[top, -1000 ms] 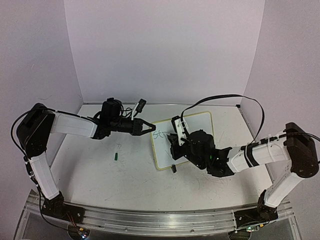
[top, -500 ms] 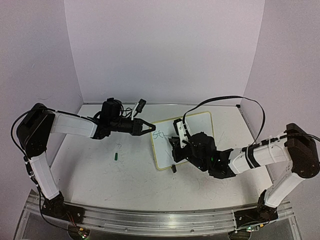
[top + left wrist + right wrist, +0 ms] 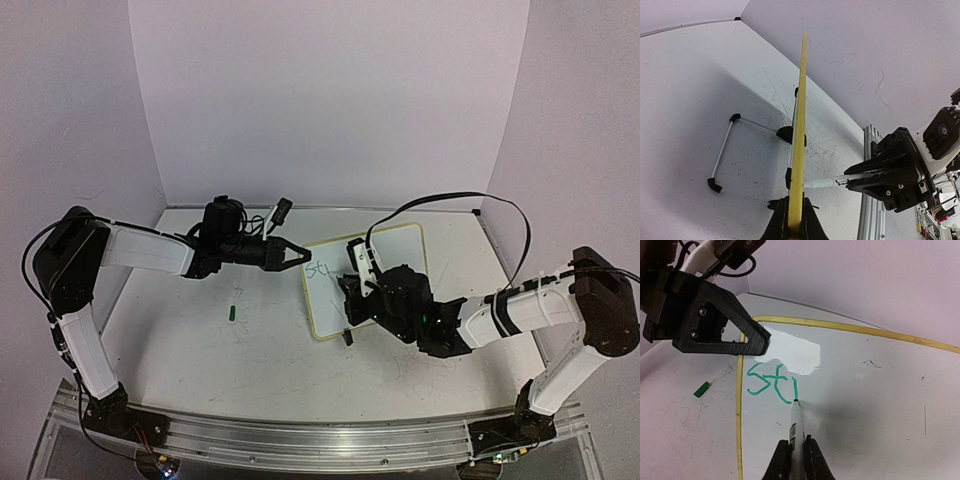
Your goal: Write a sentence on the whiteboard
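A small whiteboard [image 3: 325, 305] stood on the counter [image 3: 200, 350] at the middle of the overhead view, green letters [image 3: 775, 382] "st" and one more stroke at its upper left. The right fingers [image 3: 781, 460] clamped a marker [image 3: 796, 425], tip on the board. The left fingers [image 3: 779, 222] pinched its yellow edge. A green cap [image 3: 232, 312] lay further left.

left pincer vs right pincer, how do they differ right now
The left pincer is shut on the yellow edge of the whiteboard; the right pincer is shut on a marker. The left pincer sits near the board's corner, while the right pincer hangs over its face, marker tip at the green letters. Both are black and closed.
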Available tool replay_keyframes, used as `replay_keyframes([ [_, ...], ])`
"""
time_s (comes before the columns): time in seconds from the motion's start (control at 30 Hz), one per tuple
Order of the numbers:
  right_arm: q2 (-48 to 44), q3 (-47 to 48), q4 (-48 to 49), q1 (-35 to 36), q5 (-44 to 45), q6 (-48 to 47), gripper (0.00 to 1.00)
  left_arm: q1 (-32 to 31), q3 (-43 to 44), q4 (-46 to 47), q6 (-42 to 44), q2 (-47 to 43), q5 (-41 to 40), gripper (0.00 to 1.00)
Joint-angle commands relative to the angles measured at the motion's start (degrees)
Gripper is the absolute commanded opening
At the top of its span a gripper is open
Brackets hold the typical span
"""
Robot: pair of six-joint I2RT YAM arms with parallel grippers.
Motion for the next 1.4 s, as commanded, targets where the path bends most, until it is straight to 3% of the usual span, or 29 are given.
replay_keyframes([
  [0.0,0.75,2.07,-0.52,-0.39,2.2,-0.71,0.0,0.18,0.99,2.06,-0.19,-3.0,0.86,0.0],
  [0.77,1.06,4.06,-0.2,-1.27,7.82,-0.51,0.0,0.19,0.83,2.04,-0.01,-3.42,0.81,0.0],
  [1.03,-15.2,-5.25,3.56,-1.36,0.77,-4.85,0.0,-0.16,-0.53,2.01,1.0,-4.42,-1.32,0.0],
  [1.37,-12.49,-5.15,5.4,-1.72,-4.31,-7.75,0.0,-0.48,-0.56,0.9,0.23,-5.29,-4.51,0.0],
])
